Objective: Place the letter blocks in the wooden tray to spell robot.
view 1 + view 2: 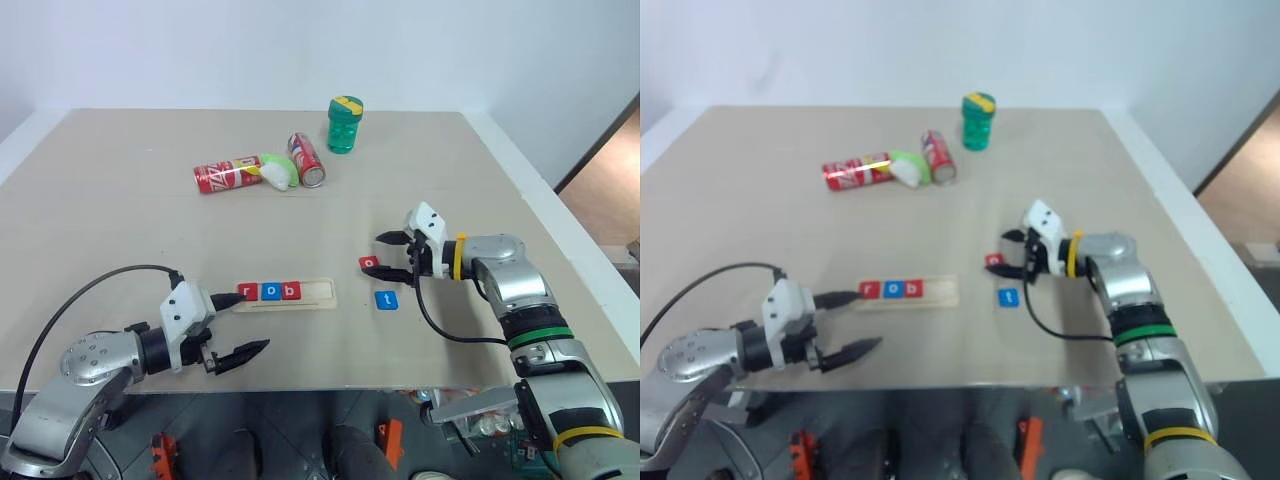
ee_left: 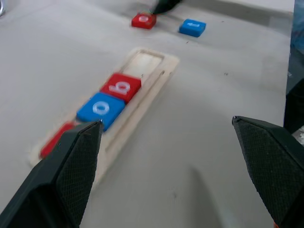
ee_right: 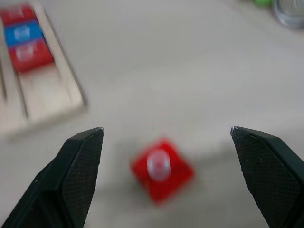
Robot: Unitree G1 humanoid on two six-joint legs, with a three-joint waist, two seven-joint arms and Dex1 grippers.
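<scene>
our right gripper [image 1: 393,258] stands with its two black fingers spread wide and nothing between them, poised just over the red o block [image 1: 370,263], which lies flat on the table [image 1: 120,220] between the fingertips as the right wrist view shows it. our left gripper [image 1: 243,322] is spread wide too and holds nothing, hanging low just in front of the near left end of the wooden tray [image 1: 318,292]. in the tray's groove we see three blocks side by side at its left end: the red r block [image 1: 248,292], the blue o block [image 1: 269,291] and the red b block [image 1: 291,290], with the right part of the groove bare. the blue t block [image 1: 387,299] lies on the table just nearer us than the red o, well right of the tray. we judge the step in hand to be picking up the red o for the fourth place. to do it well we should centre the tile between the fingers before lowering, bring the tips down to the table on two opposite edges, and close squarely so the thin tile does not tip or skate away. we should also keep clear of the t beside it, and carry the o in with its letter upright, setting it just right of the b without nudging the row.
</scene>
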